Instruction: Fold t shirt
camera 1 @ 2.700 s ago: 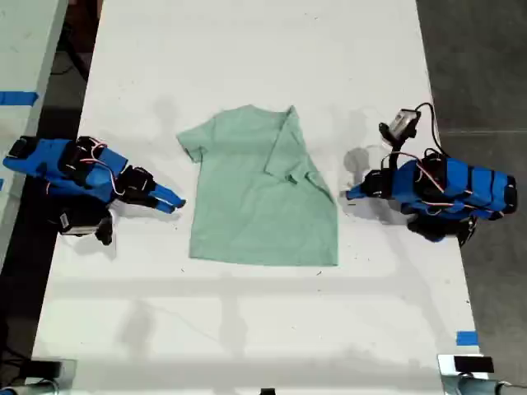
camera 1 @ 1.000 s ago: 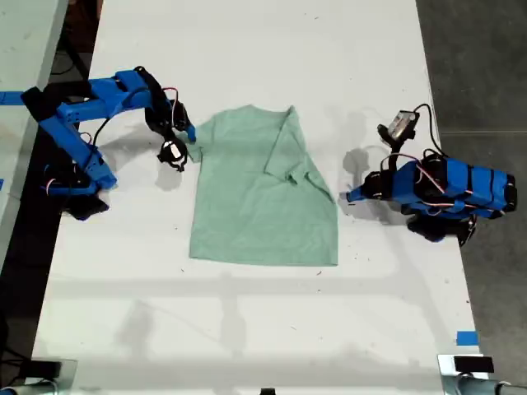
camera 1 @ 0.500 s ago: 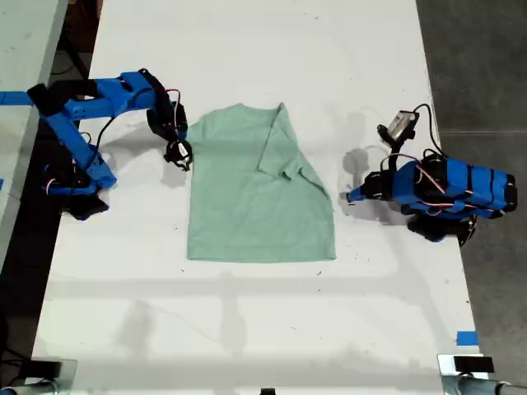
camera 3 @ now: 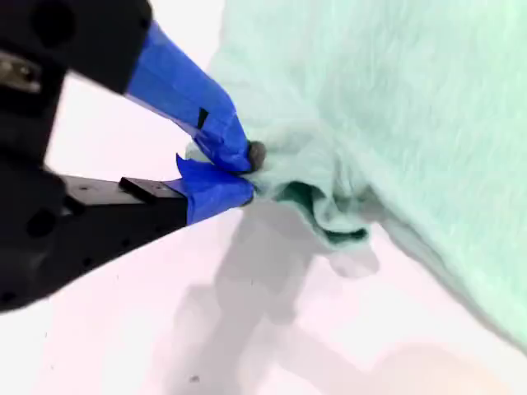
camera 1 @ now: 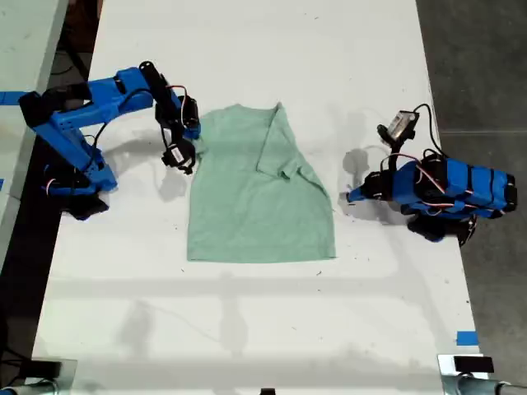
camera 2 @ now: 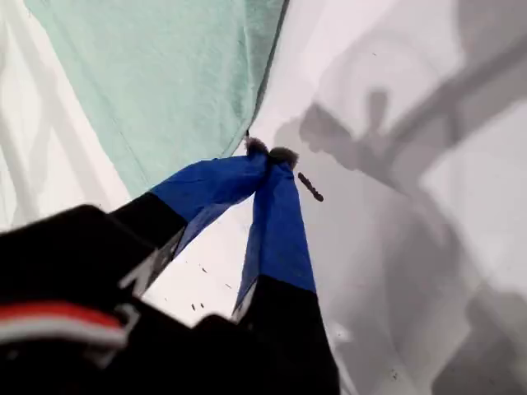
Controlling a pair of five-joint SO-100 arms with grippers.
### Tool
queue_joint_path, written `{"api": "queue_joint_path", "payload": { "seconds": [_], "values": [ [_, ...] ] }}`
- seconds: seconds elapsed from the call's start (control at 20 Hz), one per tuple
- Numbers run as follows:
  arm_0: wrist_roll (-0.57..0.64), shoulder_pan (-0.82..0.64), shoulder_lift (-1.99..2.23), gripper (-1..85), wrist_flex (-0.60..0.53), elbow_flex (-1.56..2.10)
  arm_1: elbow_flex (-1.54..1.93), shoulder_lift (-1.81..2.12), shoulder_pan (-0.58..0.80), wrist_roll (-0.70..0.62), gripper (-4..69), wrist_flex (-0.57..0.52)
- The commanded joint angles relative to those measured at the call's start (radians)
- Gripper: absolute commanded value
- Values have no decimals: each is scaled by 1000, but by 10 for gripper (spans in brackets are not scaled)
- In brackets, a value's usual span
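My second gripper [camera 3: 247, 174] pinches the t shirt [camera 1: 255, 193], its sleeve bunched and partly hidden; my first gripper [camera 2: 269, 156] rests pressed together on the tabletop [camera 1: 247, 329].

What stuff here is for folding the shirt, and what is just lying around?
For the job:
- t-shirt
- my second hand, pinching the shirt's edge
- my first hand, shut beside the shirt
- white table under it

Just lying about:
- blue tape piece, exterior view's lower right
- blue tape strip, exterior view's left edge
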Motion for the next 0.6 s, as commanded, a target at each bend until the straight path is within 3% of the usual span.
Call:
{"api": "queue_joint_path", "payload": {
  "seconds": [0.0,0.4,0.5,0.55],
  "values": [
    [-5,86,118,-3,3,-118,54,9,-8,3,-1,5],
    [44,293,-175,-3,-121,-334,54,9,-8,3,-1,5],
    [40,321,-301,115,-117,-423,54,9,-8,3,-1,5],
    [35,324,-347,134,-101,-463,54,9,-9,3,-1,5]
  ]
}}
